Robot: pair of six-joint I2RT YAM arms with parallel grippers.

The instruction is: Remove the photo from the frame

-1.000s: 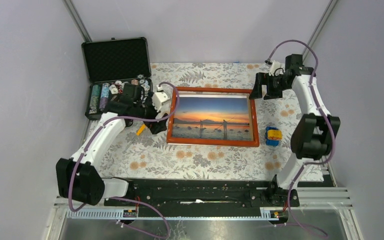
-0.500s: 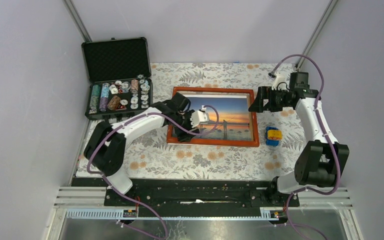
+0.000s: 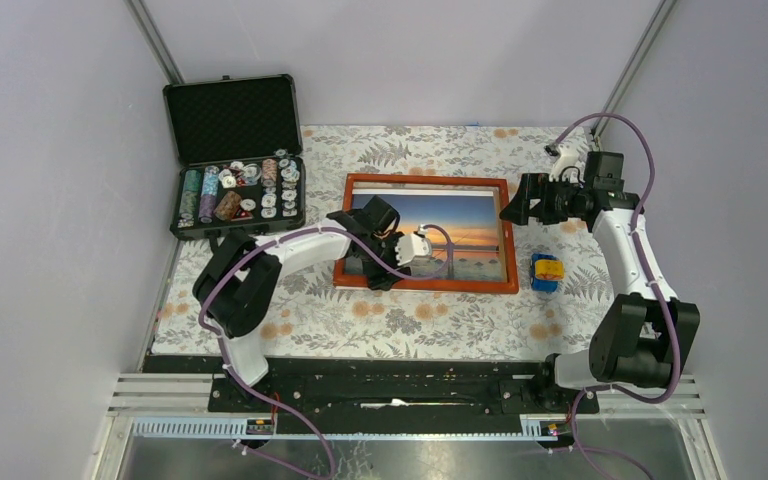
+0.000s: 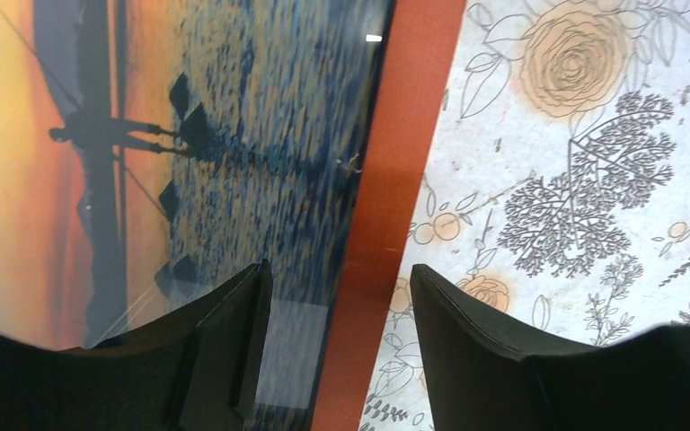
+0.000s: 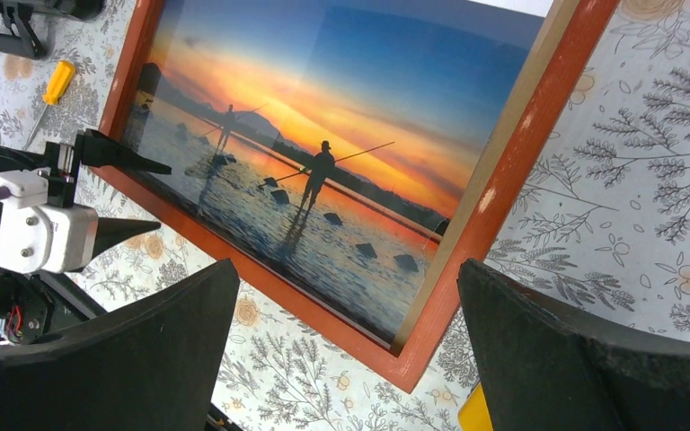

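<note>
Photo [image 3: 440, 235] sits in its frame [image 3: 425, 181], face up on the desk [image 3: 410, 320]; neither hand grips anything.
Top view: we find the left hand [image 3: 372, 275] at the frame's near rail and the right hand [image 3: 513, 207] by its far right corner. Left wrist: its fingers [image 4: 225, 350] are partly apart, astride that rail, one over the photo, one over the desk. Right wrist: the jaws stand wide above the corner, empty.
</note>
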